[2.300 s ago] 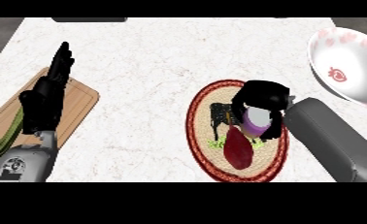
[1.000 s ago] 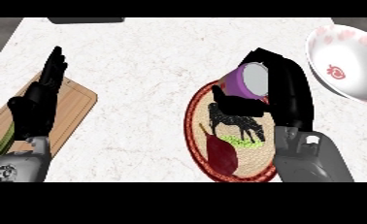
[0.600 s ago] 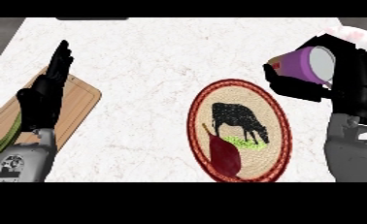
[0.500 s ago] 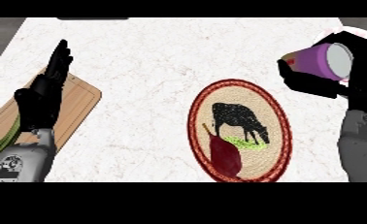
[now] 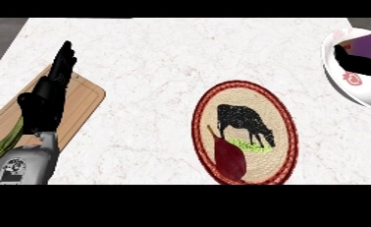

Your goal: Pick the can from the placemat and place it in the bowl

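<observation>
- Can (image 5: 361, 48) is showing as a purple patch at the right edge, sitting inside the bowl (image 5: 334, 73) rim; most of it is cut off by the frame.
- Right hand (image 5: 353, 62) is reaching over the bowl, only a dark sliver showing. You can't tell whether it's clamped on the can or letting go.
- Left hand (image 5: 45, 98) is resting at the left edge over the cutting board (image 5: 80, 103), fingers straight and up, holding nothing.
- Progress, as I'm judging it: pick is done and the placemat (image 5: 245, 131) is lying with just a dark red pear on it. You're looking at the final step: release and pull the hand clear.
- Materials: bowl is looking like glossy white ceramic with a red mark; placemat is a woven oval with a red border and cow print, with a dark red pear on it; board is pale wood with rounded corners; counter (image 5: 159, 54) is white speckled marble.
</observation>
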